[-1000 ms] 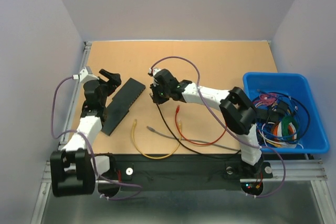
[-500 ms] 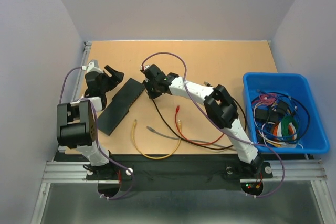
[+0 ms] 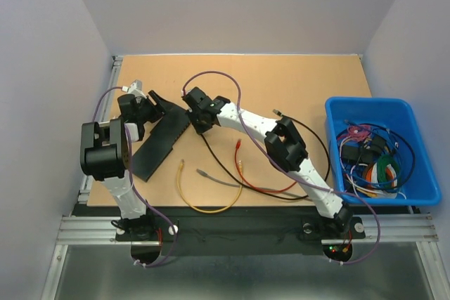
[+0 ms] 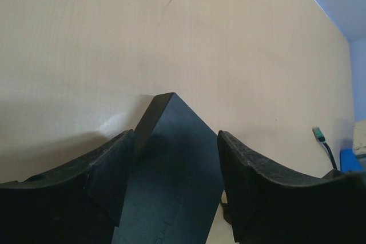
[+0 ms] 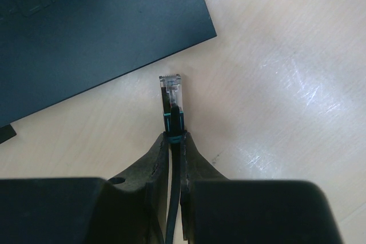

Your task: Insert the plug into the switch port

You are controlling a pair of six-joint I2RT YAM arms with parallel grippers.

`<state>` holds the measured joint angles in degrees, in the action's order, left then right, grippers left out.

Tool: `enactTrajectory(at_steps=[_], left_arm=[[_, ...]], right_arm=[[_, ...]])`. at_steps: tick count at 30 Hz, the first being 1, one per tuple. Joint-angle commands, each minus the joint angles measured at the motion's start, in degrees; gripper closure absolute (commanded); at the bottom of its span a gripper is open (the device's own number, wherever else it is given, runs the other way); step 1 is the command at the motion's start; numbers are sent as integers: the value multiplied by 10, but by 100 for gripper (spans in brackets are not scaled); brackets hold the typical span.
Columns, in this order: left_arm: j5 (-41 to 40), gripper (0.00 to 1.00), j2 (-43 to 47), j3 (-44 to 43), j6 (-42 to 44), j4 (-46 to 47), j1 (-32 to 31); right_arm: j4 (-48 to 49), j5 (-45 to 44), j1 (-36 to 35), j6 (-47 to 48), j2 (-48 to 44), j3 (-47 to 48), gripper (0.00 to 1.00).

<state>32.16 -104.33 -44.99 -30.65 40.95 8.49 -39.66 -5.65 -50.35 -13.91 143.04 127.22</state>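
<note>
Now, compared with a second ago, the left arm has folded up off the near edge and its elbow stands beside the switch (image 3: 158, 142), while the right arm has stretched further left, carrying the right gripper (image 3: 197, 107) up close to the switch's far right side. The switch itself, and the loose yellow cable (image 3: 184, 194), grey cable (image 3: 218, 179) and red cable (image 3: 256, 187) near the front, lie as before. In the right wrist view the right gripper (image 5: 173, 141) is clamped on the rear end of the plug (image 5: 171, 92), where the black cable (image 5: 173, 198) enters. The clear tip juts past the fingertips towards the switch (image 5: 86, 27) and stops just short of its edge, with a strip of bare table (image 3: 295, 82) between. The left gripper (image 4: 176, 167) has its fingers (image 4: 111, 170) apart, one on each side of the switch's far corner (image 4: 177, 135); whether they touch it cannot be told. From above, the switch's ports show as a row of notches along its long edge, but the plug is too small to see. A blue bin (image 3: 365, 103) of cables sits well apart at the right.
</note>
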Motion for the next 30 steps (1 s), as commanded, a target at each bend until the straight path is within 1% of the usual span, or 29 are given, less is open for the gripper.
enactTrajectory(at_steps=[1,7,10,15,19,24,30], left_arm=[[30,31,-4,-28,16,15,1],[8,34,3,-37,42,-24,-13],[-7,35,8,-39,49,-44,-15],[-61,39,16,-49,67,-96,-22],[-111,39,39,-48,78,-113,-28],[-124,39,40,-56,83,-130,-32],[-116,40,33,-62,91,-139,-40]], right_arm=[[-35,-7,-10,-11,14,37,100],[-58,-9,-19,-20,37,83,100],[-61,-11,-21,-24,43,91,99],[-67,-17,-26,-29,47,103,100],[-76,-16,-33,-30,58,127,100],[-85,-16,-44,-26,72,154,100],[-89,-29,-48,-25,78,168,100]])
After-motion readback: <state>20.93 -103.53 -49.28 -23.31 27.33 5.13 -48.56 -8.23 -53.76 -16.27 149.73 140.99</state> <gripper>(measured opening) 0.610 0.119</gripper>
